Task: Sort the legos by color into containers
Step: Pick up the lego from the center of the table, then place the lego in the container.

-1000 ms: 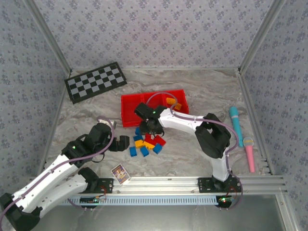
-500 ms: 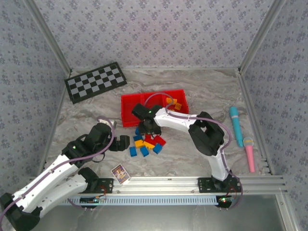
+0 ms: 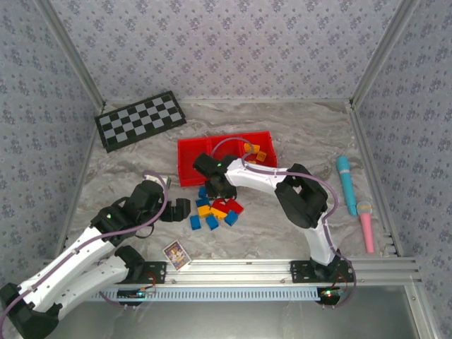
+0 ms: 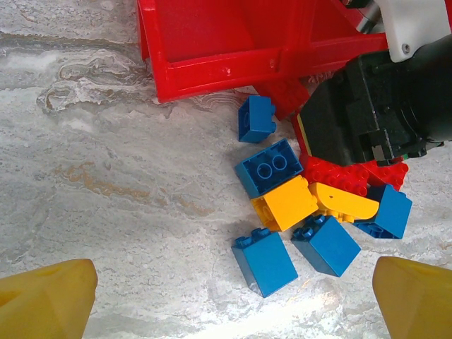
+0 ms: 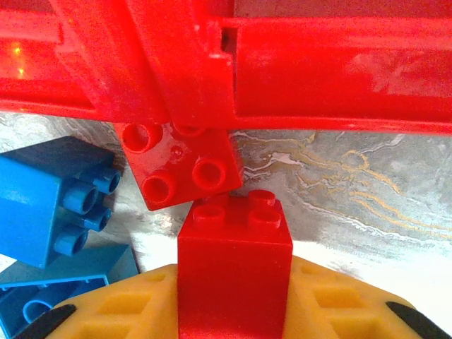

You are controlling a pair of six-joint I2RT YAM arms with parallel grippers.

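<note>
Status: right gripper is low at the near wall of the red tray, its yellow fingers closed on an upright red brick with the studs pointing away from the gripper. A second red brick touches that stud end and lies against the tray wall. Two blue bricks sit just to its left. Loose pile of legos lies on the table just in front of the tray: blue, yellow and red mixed, touching. Orange bricks are in the tray's right compartment. Left gripper rests near the pile's left side, fingers spread wide with nothing between them. Checkerboard is at far left; picture card is near the arm bases.
</note>
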